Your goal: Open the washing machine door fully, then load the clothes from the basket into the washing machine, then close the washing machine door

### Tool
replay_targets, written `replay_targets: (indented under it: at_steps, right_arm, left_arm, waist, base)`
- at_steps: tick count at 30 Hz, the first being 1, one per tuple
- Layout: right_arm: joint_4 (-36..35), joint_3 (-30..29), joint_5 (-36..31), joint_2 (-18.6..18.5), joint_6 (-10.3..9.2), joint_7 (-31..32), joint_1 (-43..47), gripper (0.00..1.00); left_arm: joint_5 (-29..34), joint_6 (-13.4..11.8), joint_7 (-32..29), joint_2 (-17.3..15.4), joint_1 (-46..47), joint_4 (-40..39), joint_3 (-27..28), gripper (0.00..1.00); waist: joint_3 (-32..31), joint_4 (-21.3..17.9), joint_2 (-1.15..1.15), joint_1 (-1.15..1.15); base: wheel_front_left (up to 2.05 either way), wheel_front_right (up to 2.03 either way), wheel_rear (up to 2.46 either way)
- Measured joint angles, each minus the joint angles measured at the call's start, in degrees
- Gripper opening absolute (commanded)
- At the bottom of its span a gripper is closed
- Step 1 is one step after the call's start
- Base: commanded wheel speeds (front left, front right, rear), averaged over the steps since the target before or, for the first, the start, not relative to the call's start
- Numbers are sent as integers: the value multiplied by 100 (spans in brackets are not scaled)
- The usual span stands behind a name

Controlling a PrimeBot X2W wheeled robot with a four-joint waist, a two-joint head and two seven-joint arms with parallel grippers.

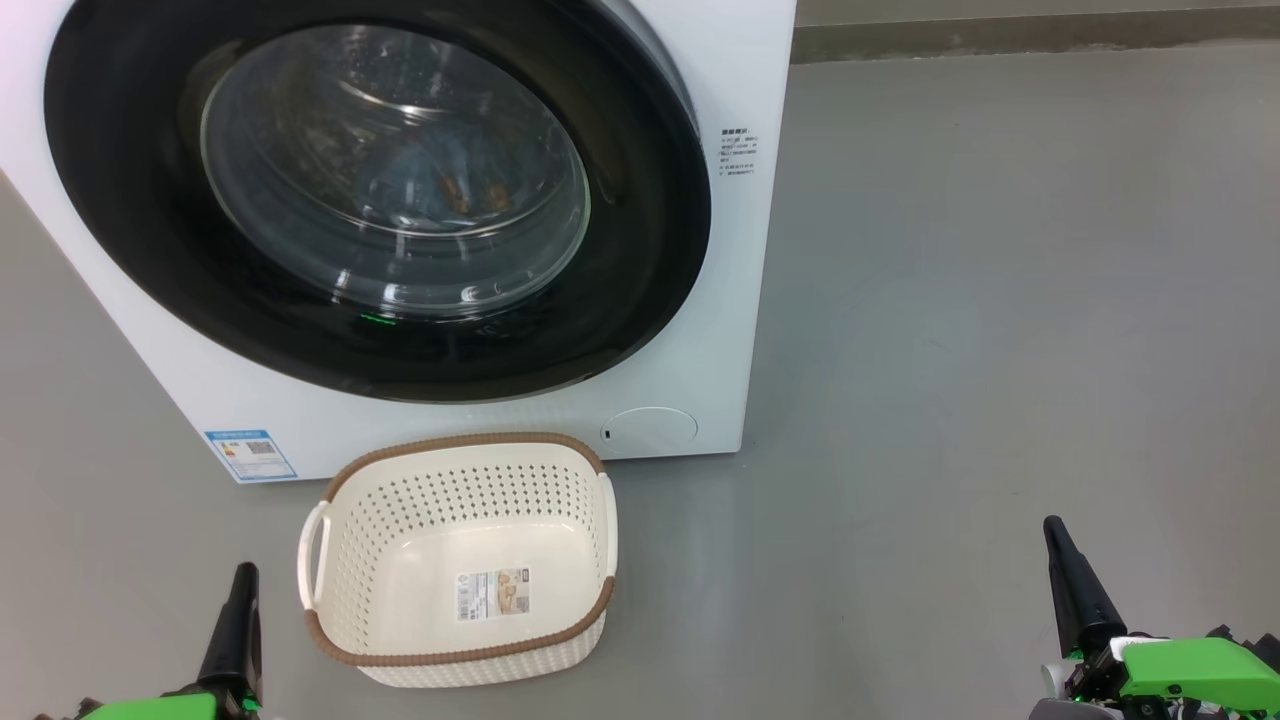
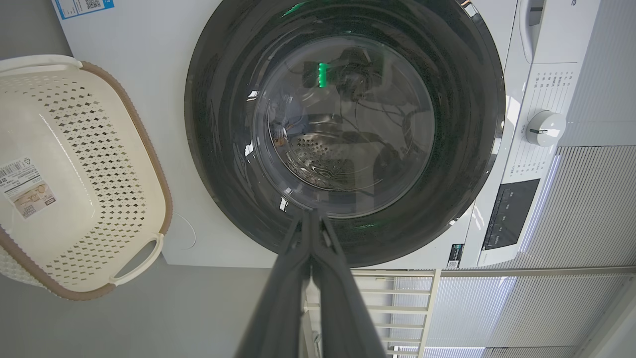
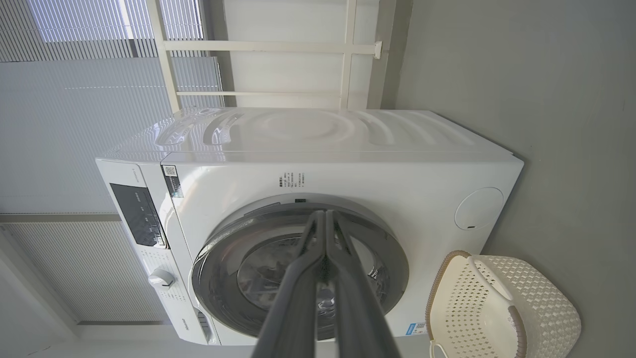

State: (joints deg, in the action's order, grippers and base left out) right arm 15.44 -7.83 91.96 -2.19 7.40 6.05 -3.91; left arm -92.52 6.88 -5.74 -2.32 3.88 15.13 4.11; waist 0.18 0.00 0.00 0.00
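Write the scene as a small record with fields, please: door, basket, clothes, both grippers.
door: washing machine door closed
basket: basket holds no clothes, stands on the floor before the washing machine
clothes: clothes inside, seen through the door
left gripper: left gripper shut, holds nothing
right gripper: right gripper shut, holds nothing

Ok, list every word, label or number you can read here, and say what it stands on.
Nothing can be quoted; every text is too small or blurred.
Blue label sticker, low on the washing machine: print and a square code, unreadable.
Grey print block, right of the washing machine door: unreadable.
Sticker on the floor of the basket: barcode and picture, unreadable.
Control panel: markings blurred.
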Motion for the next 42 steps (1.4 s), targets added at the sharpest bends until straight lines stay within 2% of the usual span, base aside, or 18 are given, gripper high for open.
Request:
replay_targets:
  at_steps: [42]
  right_arm:
    - [0, -1, -1, 0, 0, 0, 0, 0]
  left_arm:
    - [0, 0, -32, 15, 1, 1, 21, 0]
  waist:
    - [0, 0, 0, 0]
  base:
    - [0, 0, 0]
